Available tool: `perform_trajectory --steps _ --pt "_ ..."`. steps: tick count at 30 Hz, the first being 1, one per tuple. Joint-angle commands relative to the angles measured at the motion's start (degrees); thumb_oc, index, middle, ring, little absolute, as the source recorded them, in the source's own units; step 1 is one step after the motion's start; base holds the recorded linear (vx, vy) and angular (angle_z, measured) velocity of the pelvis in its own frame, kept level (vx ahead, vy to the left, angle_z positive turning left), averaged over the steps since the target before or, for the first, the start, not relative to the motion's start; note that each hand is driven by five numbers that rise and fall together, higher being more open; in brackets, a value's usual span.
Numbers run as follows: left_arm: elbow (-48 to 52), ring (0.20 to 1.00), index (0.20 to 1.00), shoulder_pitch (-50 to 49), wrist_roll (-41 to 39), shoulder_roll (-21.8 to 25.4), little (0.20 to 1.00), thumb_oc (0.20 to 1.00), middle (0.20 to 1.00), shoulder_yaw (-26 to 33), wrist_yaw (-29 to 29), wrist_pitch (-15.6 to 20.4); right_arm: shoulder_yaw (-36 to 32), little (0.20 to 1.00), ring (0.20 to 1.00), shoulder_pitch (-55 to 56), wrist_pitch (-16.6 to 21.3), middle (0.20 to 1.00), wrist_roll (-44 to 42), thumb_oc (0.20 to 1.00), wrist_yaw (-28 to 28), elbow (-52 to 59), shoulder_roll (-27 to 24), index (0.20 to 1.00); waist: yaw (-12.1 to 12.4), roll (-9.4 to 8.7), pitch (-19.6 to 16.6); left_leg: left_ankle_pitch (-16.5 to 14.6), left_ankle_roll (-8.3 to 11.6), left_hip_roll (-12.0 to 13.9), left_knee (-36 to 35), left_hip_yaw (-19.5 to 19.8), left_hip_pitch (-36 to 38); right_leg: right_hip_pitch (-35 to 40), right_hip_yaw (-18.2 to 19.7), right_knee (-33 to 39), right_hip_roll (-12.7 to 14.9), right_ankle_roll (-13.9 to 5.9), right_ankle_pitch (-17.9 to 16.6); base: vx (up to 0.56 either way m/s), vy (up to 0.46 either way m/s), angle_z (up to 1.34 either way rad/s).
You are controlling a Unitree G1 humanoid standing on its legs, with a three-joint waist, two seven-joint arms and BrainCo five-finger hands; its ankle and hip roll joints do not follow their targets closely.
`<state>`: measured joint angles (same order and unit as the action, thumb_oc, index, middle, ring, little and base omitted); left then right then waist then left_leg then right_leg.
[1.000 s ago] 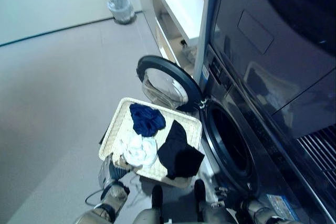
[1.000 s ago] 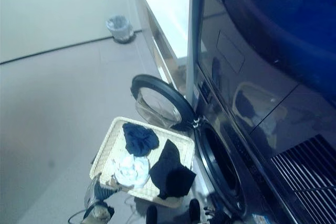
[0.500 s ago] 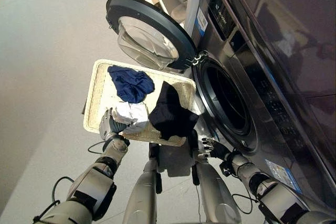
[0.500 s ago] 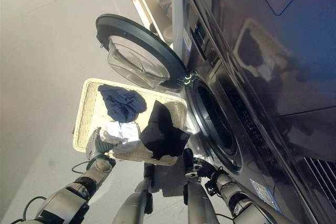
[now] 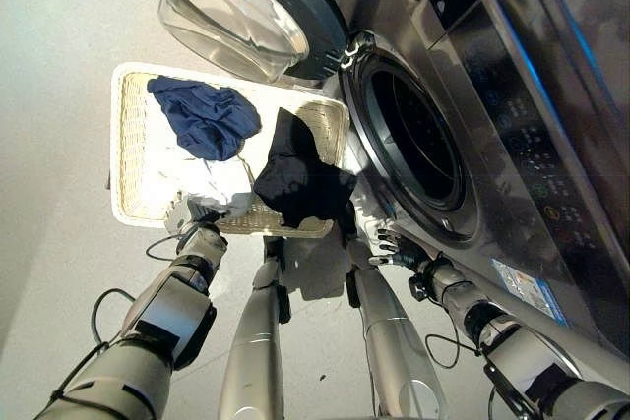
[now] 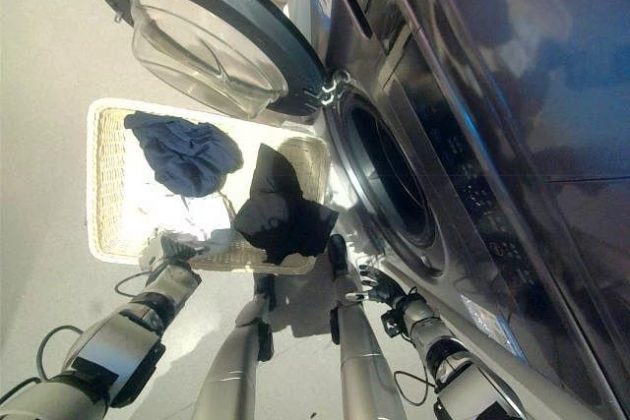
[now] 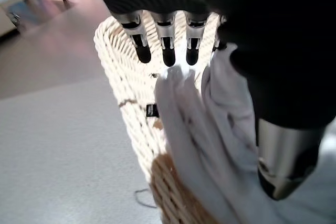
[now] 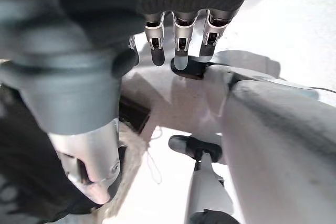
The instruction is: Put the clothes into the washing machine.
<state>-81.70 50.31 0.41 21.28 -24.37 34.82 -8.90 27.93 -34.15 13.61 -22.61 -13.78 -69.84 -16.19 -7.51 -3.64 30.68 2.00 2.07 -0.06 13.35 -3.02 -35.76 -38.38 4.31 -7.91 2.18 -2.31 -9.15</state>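
A wicker basket (image 5: pixel 133 159) sits on the floor before the washing machine. It holds a blue cloth (image 5: pixel 205 117) at its far side, a white cloth (image 5: pixel 224 192) at the near rim and a black cloth (image 5: pixel 300 184) draped over its right corner. My left hand (image 5: pixel 192 215) rests at the near rim, its fingers (image 7: pixel 168 51) straight over the wicker and its thumb (image 7: pixel 283 156) lying on the white cloth (image 7: pixel 210 129). My right hand (image 5: pixel 394 243) hovers low by the machine's front, open, fingers (image 8: pixel 178 38) spread, holding nothing. The drum opening (image 5: pixel 413 150) is dark.
The round glass door (image 5: pixel 231 12) stands swung open to the left, above the basket's far end. The machine's dark front panel (image 5: pixel 522 135) runs along the right. Pale bare floor (image 5: pixel 49 194) lies left of the basket.
The camera has tilted down, so the whole picture has shifted and both arms show more fully. My left hand stays at the white cloth; my right hand stays by the machine's front.
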Motion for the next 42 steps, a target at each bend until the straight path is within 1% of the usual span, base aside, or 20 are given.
perform_trajectory --steps 1,2,3,5,7,9,10,12,14,16,19,20,21,25,28,30,31,33,38,42 --pt "-2.8 1.000 1.000 0.6 0.1 2.5 1.000 1.000 1.000 0.3 -3.3 -4.7 2.5 1.000 1.000 0.2 3.0 1.000 -3.3 1.000 -2.0 4.1 -1.1 1.000 -0.2 -2.02 -0.9 2.5 -0.97 -2.4 1.7 0.3 -2.9 -2.0 -2.5 -2.4 -2.5 1.18 -0.8 0.00 0.000 0.00" --pt "-3.4 0.736 0.736 2.1 0.7 2.8 0.736 0.736 0.736 -0.5 -5.8 -6.2 2.8 1.000 1.000 -0.3 3.4 1.000 -4.4 1.000 -2.6 5.2 -1.4 1.000 -0.5 -2.41 -0.9 2.6 -0.71 -2.1 2.0 0.4 -4.5 -3.4 -2.7 -2.6 -2.6 1.19 -0.9 0.00 0.000 0.00" --pt "-3.4 0.589 0.589 2.7 1.1 2.9 0.589 0.589 0.589 -0.9 -6.6 -6.4 3.0 1.000 1.000 -0.6 3.3 1.000 -4.9 1.000 -2.6 5.8 -1.6 1.000 -0.6 -2.53 -0.9 2.7 -0.61 -2.0 2.1 0.5 -5.0 -4.0 -2.8 -2.6 -2.6 1.19 -1.0 0.00 0.000 0.00" --pt "-3.4 0.548 0.548 3.3 -0.2 2.9 0.548 0.548 0.548 -1.6 -6.4 -5.9 3.2 1.000 1.000 -1.0 3.4 1.000 -5.5 1.000 -2.7 6.7 -1.8 1.000 -0.7 -2.70 -0.9 2.7 -0.50 -1.9 2.3 0.7 -5.8 -4.7 -2.9 -2.6 -2.6 1.20 -1.1 0.00 0.000 0.00" --pt "-3.3 0.373 0.373 4.2 -1.4 3.3 0.373 0.373 0.373 -1.8 -6.2 -4.4 3.4 1.000 1.000 -1.5 3.6 1.000 -6.6 1.000 -3.0 7.5 -2.2 1.000 -0.8 -2.90 -0.9 2.7 -0.40 -1.8 2.3 0.9 -6.5 -5.4 -3.1 -2.5 -2.6 1.20 -1.2 -0.01 -0.017 -0.02" --pt "-3.4 0.307 0.307 4.9 -3.6 3.7 0.307 0.307 0.307 -1.5 -5.2 -1.5 3.5 1.000 1.000 -2.0 3.8 1.000 -7.5 1.000 -3.3 7.7 -2.4 1.000 -0.9 -3.06 -0.9 2.8 -0.26 -1.7 2.3 1.1 -7.2 -6.1 -3.2 -2.4 -2.7 1.21 -1.3 0.00 0.000 0.00" --pt "-3.4 0.291 0.291 5.0 -3.9 3.7 0.291 0.291 0.291 -1.4 -5.2 -1.2 3.5 1.000 1.000 -2.0 3.9 1.000 -7.6 1.000 -3.3 7.7 -2.4 1.000 -0.9 -3.10 -0.9 2.8 -0.24 -1.7 2.3 1.1 -7.3 -6.1 -3.2 -2.4 -2.7 1.20 -1.3 -0.02 -0.036 0.01" --pt "-3.0 0.341 0.341 6.0 -8.1 4.1 0.341 0.341 0.341 -0.5 -2.8 3.8 3.9 1.000 1.000 -2.2 3.9 1.000 -8.4 1.000 -3.0 8.6 -2.3 1.000 -0.9 -3.42 -0.9 3.1 -0.15 -1.6 1.9 1.4 -7.9 -6.8 -3.3 -2.1 -2.8 1.16 -1.5 -0.03 -0.065 0.00" --pt "-2.8 0.288 0.288 6.8 -14.1 4.3 0.288 0.288 0.288 0.6 -2.2 8.1 4.2 1.000 1.000 -2.4 4.1 1.000 -8.8 1.000 -2.8 8.8 -2.1 1.000 -0.8 -3.70 -0.9 3.3 -0.07 -1.4 1.6 1.8 -8.4 -7.3 -3.4 -1.9 -2.9 1.11 -1.7 -0.03 -0.079 0.00" --pt "-2.2 0.200 0.200 7.5 -21.0 4.4 0.200 0.200 0.200 3.2 -2.7 14.1 4.3 1.000 1.000 -2.4 4.4 1.000 -9.6 1.000 -2.8 9.1 -1.7 1.000 -0.6 -4.08 -0.9 3.5 0.02 -1.2 0.9 2.2 -8.8 -7.7 -3.7 -1.7 -3.1 1.02 -1.7 -0.03 -0.095 0.01" --pt "-1.3 0.200 0.200 7.7 -30.5 3.9 0.200 0.200 0.200 5.8 -5.8 20.2 4.4 1.000 1.000 -2.5 4.4 1.000 -9.8 1.000 -2.5 9.6 -1.2 1.000 -0.4 -4.37 -0.9 3.7 0.11 -1.2 0.4 2.8 -9.0 -7.7 -3.9 -1.5 -3.3 0.99 -1.7 -0.01 -0.088 0.01" --pt "0.6 0.200 0.200 7.5 -42.4 3.2 0.200 0.200 0.200 8.8 -8.9 24.9 4.3 1.000 1.000 -2.2 4.6 1.000 -10.1 1.000 -2.3 9.9 -0.4 1.000 0.1 -4.60 -0.9 3.1 0.20 -1.0 0.3 3.3 -8.6 -7.2 -4.1 -1.6 -3.5 0.93 -1.2 -0.01 -0.140 0.02" --pt "2.0 0.200 0.200 7.1 -49.0 2.6 0.200 0.200 0.200 10.6 -11.5 28.3 4.2 1.000 1.000 -2.0 4.8 1.000 -10.2 1.000 -2.1 10.2 0.1 1.000 0.2 -4.76 -0.9 2.9 0.26 -1.0 0.2 3.6 -8.4 -7.0 -4.2 -1.6 -3.5 0.87 -1.0 -0.01 -0.147 0.03" --pt "9.5 0.200 0.200 4.7 -63.5 -0.2 0.200 0.200 0.200 14.7 -14.5 35.8 4.1 1.000 1.000 -1.0 4.5 1.000 -10.6 1.000 -0.3 13.8 1.4 1.000 0.6 -5.29 -0.9 3.4 0.50 -1.3 -0.3 4.4 -8.2 -6.7 -4.6 -1.5 -3.5 0.79 -1.3 -0.02 -0.117 0.08" --pt "16.1 0.200 0.200 2.1 -64.1 -2.4 0.200 0.200 0.200 14.7 -9.4 40.0 4.2 1.000 1.000 0.3 3.2 1.000 -11.2 1.000 1.7 19.4 1.3 1.000 0.9 -5.40 -0.9 3.6 0.61 -1.6 -0.6 5.0 -7.7 -6.2 -5.0 -1.9 -3.6 0.77 -1.1 -0.03 -0.088 0.08" --pt "20.1 0.200 0.200 0.3 -61.5 -3.1 0.200 0.200 0.200 14.3 -3.3 42.5 4.1 1.000 1.000 1.3 2.8 1.000 -12.2 1.000 2.7 22.8 0.2 1.000 1.2 -5.15 -0.9 3.6 0.66 -1.8 -0.5 5.4 -7.1 -5.5 -5.3 -2.4 -3.6 0.90 -0.6 -0.01 -0.045 0.11" --pt "20.5 0.200 0.200 0.1 -61.2 -3.2 0.200 0.200 0.200 14.3 -2.8 42.5 4.0 1.000 1.000 1.5 2.9 1.000 -12.2 1.000 2.8 23.1 0.1 1.000 1.2 -5.11 -0.9 3.6 0.66 -1.8 -0.4 5.5 -7.0 -5.4 -5.3 -2.5 -3.5 0.91 -0.5 -0.01 -0.039 0.08" --pt "22.4 0.200 0.200 -1.8 -57.8 -3.2 0.200 0.200 0.200 14.5 2.5 44.1 3.3 1.000 1.000 2.4 3.3 1.000 -13.0 1.000 3.8 25.9 -0.7 1.000 1.6 -4.79 -0.9 3.6 0.61 -2.0 0.0 5.8 -6.2 -4.6 -5.6 -3.3 -3.4 1.09 0.2 -0.02 -0.032 0.01" --pt "25.3 0.200 0.200 -6.2 -53.3 -3.0 0.200 0.200 0.200 15.8 9.8 45.7 1.9 1.000 1.000 4.0 6.0 1.000 -12.3 1.000 7.6 31.7 -2.3 1.000 2.7 -4.02 -0.9 3.4 0.54 -2.7 1.2 6.9 -4.9 -2.9 -6.4 -5.4 -2.9 1.36 1.8 -0.01 -0.016 0.03" --pt "28.9 0.200 0.200 -11.0 -41.3 -3.7 0.200 0.200 0.200 15.5 15.5 44.5 0.8 1.000 1.000 4.7 7.8 1.000 -8.6 1.000 13.1 37.7 -2.7 1.000 3.9 -3.30 -0.9 3.3 0.40 -3.1 1.2 7.7 -3.4 -1.1 -7.1 -6.0 -2.3 1.34 2.6 -0.01 -0.033 0.08"
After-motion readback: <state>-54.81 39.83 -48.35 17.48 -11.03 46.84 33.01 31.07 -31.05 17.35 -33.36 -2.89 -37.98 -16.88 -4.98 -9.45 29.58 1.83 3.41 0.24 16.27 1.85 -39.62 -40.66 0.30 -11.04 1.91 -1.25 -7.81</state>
